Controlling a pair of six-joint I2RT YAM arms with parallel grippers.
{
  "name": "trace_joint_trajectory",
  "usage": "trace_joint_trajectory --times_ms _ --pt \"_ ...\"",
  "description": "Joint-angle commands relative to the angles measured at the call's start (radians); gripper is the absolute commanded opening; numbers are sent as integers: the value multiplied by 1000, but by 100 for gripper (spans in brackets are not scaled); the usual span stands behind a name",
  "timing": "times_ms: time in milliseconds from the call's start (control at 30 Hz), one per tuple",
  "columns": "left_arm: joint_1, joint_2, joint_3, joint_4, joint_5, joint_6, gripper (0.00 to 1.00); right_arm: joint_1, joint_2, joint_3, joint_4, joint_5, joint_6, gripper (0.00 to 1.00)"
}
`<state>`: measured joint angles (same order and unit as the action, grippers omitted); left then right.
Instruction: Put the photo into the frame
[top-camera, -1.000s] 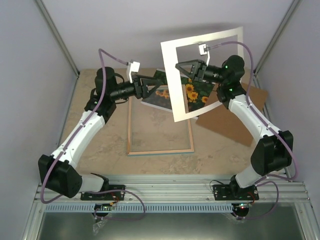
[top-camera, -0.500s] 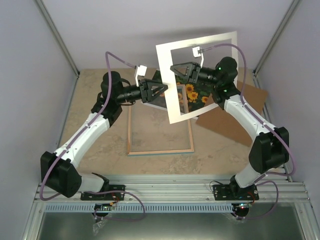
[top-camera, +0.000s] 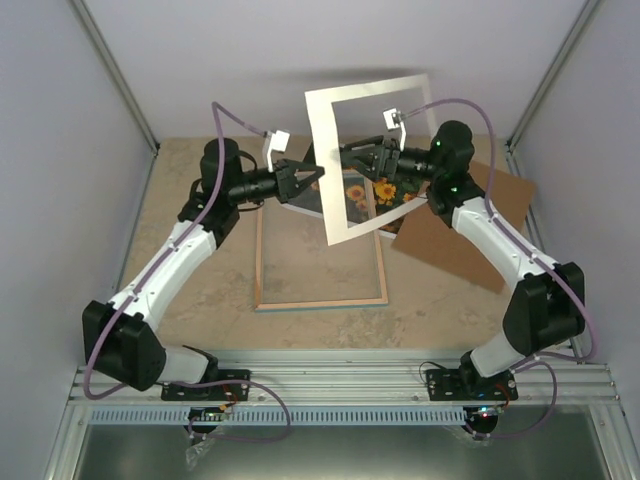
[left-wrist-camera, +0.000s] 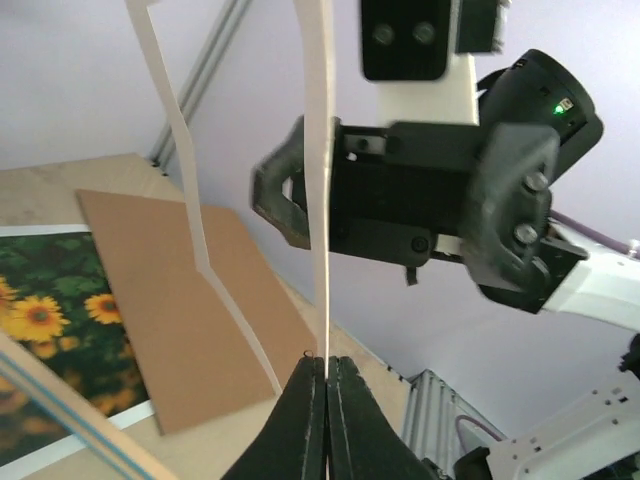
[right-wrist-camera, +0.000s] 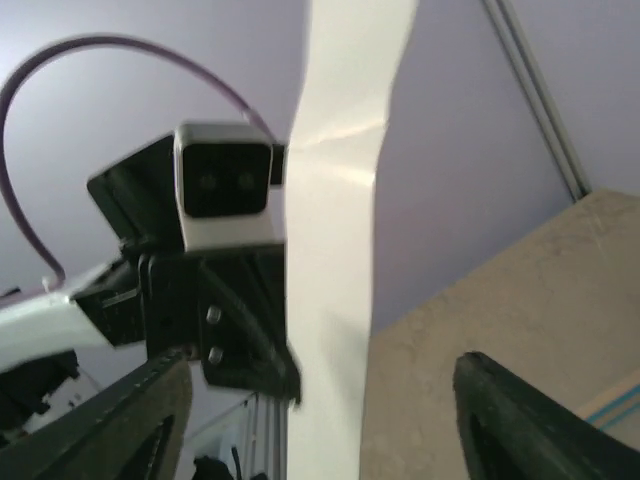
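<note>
White mat (top-camera: 365, 90) held clear of photo (top-camera: 378, 190) and frame (top-camera: 320, 303) (likely a handover): left gripper (left-wrist-camera: 325, 365) pinches its edge, right gripper (top-camera: 352, 158) spread.

So the frame (top-camera: 320, 303) lies flat in the middle of the table (top-camera: 225, 315), straight out from the two arm bases. The photo (top-camera: 385, 192) lies flat at the frame's far end, and the backing board (top-camera: 455, 240) sits on the table just right of both. The mat (top-camera: 365, 91) is up in the air, standing on edge over the photo. One side strip of it is between the left gripper (top-camera: 318, 172) and the right gripper (top-camera: 352, 160).
</note>
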<state>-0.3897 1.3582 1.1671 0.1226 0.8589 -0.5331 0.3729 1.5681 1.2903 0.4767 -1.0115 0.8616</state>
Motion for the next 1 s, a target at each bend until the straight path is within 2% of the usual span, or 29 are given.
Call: trace_joint_trajectory --times_ms 0,67,133,233,367,467,567,800,967 --pt "63 -55 81 -161 2 182 0 -25 -48 79 -447 -132 -428 78" --pt "93 -70 113 -299 -21 316 0 -35 -42 158 -781 -204 -745 80" --pt "97 -79 144 -444 -47 482 0 -44 -51 248 -1073 -187 -1052 81" --pt "97 -79 193 -651 -62 719 0 -68 -91 344 -1277 -85 -1284 83" --pt "97 -58 293 -890 -68 953 0 -84 -148 468 -1377 103 -1425 90" --pt "97 -46 362 -1036 -90 1112 0 -86 -181 537 -1397 247 -1508 89" --pt "97 -51 389 -1106 -131 1212 0 -85 -205 589 -1412 348 -1587 87" --pt "96 -71 409 -1174 -167 1341 0 -83 -126 694 -1628 398 -1672 84" --pt "95 -78 401 -1159 -174 1337 0 -71 -107 692 -1774 317 -1721 75"
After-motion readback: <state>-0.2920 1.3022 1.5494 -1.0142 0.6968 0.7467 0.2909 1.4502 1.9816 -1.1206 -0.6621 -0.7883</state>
